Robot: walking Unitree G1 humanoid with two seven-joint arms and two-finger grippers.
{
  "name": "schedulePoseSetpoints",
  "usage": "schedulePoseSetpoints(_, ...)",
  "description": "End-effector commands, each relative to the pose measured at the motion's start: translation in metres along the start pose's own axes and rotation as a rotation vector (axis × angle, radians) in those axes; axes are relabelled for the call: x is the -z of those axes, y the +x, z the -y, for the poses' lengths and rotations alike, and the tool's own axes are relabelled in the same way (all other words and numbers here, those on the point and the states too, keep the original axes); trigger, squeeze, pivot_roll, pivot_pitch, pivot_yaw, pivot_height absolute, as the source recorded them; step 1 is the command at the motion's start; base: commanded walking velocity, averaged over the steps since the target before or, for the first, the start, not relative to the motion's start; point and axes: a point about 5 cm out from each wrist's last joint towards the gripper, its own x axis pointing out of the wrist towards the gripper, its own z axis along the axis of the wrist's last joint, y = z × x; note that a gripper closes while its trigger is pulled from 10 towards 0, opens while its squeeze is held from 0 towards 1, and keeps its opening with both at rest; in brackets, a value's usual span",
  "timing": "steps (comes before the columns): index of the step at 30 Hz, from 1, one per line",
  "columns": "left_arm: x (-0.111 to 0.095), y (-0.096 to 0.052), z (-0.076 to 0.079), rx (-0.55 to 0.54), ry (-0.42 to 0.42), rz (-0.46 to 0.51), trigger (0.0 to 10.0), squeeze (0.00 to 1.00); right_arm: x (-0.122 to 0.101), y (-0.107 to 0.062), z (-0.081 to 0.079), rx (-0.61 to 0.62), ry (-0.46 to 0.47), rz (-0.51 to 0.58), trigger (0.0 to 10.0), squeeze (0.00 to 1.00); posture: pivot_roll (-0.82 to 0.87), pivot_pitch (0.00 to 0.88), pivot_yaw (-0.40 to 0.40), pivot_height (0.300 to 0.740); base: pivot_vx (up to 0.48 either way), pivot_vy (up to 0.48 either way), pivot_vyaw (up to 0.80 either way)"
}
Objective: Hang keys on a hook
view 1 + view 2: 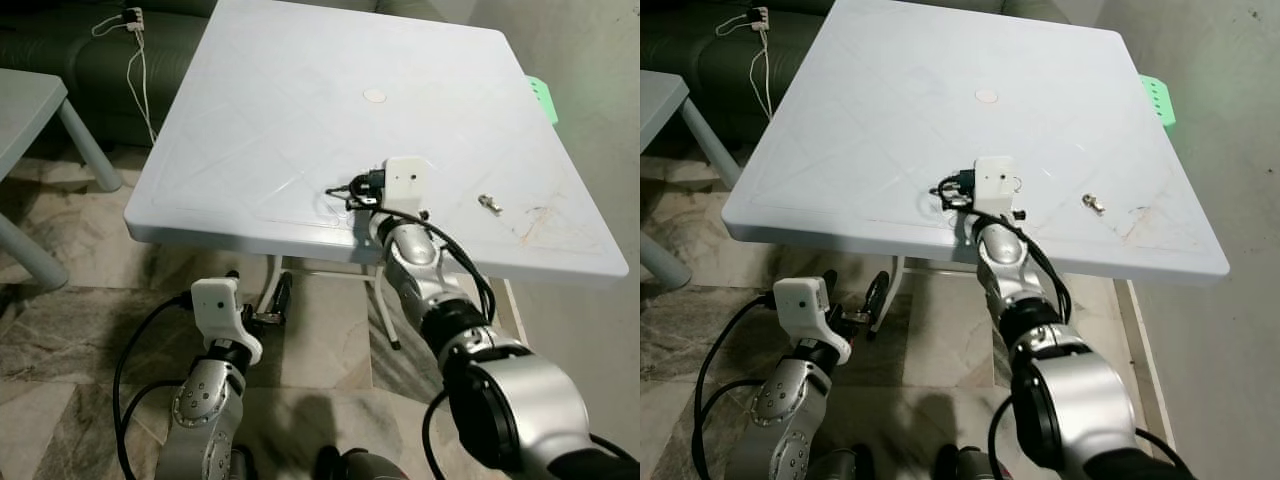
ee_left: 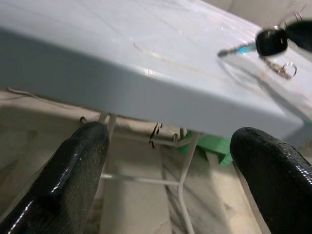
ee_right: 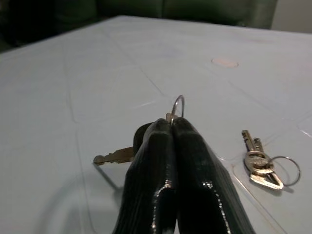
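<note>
My right gripper is low over the white table, near its front edge, shut on a key bunch. The bunch has a black-headed key and a metal ring sticking up above the fingertips. Its blade points out to one side, just off the table top. A second, smaller set of keys on a ring lies flat on the table beside my fingers. My left gripper hangs open below the table's front edge, holding nothing. The left wrist view looks across at the held key.
A green plastic piece with holes sits past the table's far right edge, by the wall. The second set of keys and a round cap are on the table. A dark sofa with a white cable stands behind; another table is at left.
</note>
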Motion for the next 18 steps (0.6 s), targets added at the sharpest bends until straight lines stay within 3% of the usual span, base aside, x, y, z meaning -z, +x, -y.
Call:
schedulePoseSetpoints(1,0.001,0.0,0.001,-0.002,-0.015,-0.002,10.0,0.0,-0.007,-0.006,0.01,-0.031,0.021,0.077,10.0,0.0,0.1,0.17,-0.167,0.74,0.0,0.0,0.0)
schedulePoseSetpoints(12,-0.017,0.011,-0.024,-0.062,0.052,0.051,10.0,0.0,-0.008,-0.042,0.051,-0.004,0.01,0.153,10.0,0.0,0.08,0.168,-0.145,0.74,0.0,0.0,0.0)
schedulePoseSetpoints(18,-0.026,0.011,-0.038,-0.089,0.077,0.083,10.0,0.0,-0.005,-0.063,0.067,0.026,-0.013,0.136,10.0,0.0,0.07,0.17,-0.136,0.74,0.0,0.0,0.0)
